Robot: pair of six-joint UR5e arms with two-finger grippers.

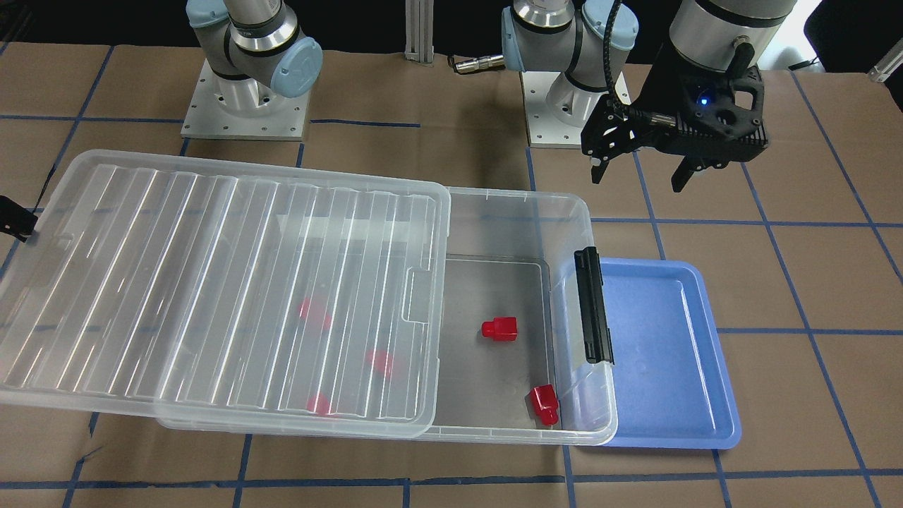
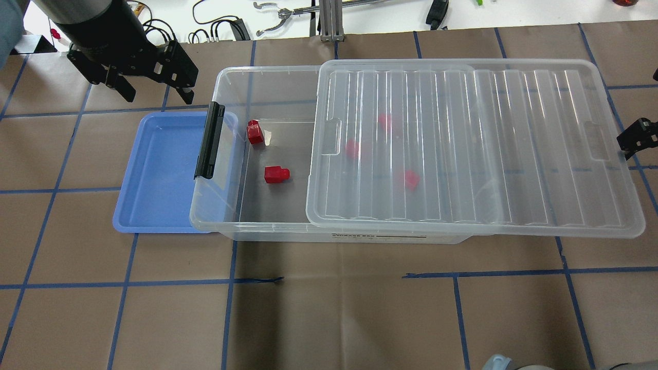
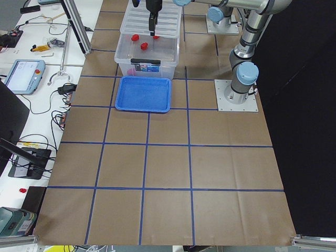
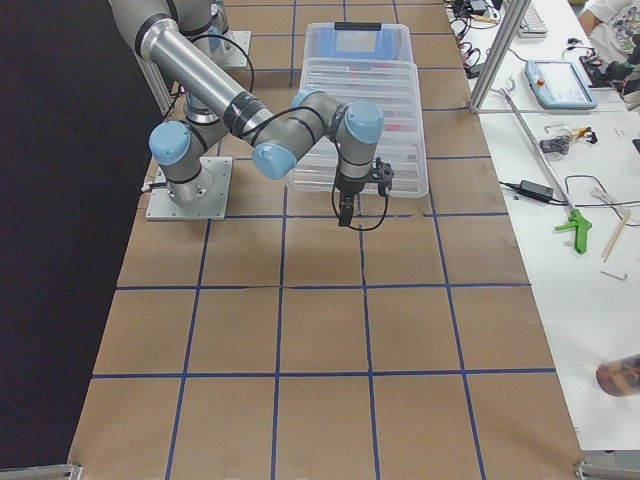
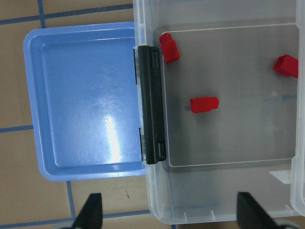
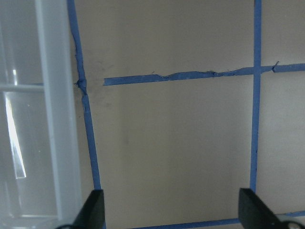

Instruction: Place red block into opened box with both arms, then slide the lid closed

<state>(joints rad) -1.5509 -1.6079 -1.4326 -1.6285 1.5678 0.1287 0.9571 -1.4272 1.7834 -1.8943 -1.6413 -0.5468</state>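
Note:
The clear box lies across the table with its ribbed lid slid partway off, so the latch end stays uncovered. Two red blocks lie on the uncovered floor, and three more show blurred under the lid. My left gripper hangs open and empty above the table beyond the black latch; its wrist view looks down on a red block. My right gripper is open and empty just off the lid's outer short end, whose edge shows beside it.
A blue tray sits against the box's latch end, partly under it. Both arm bases stand behind the box. Brown paper with blue tape lines covers the table. Cables and tools lie on the white bench beyond.

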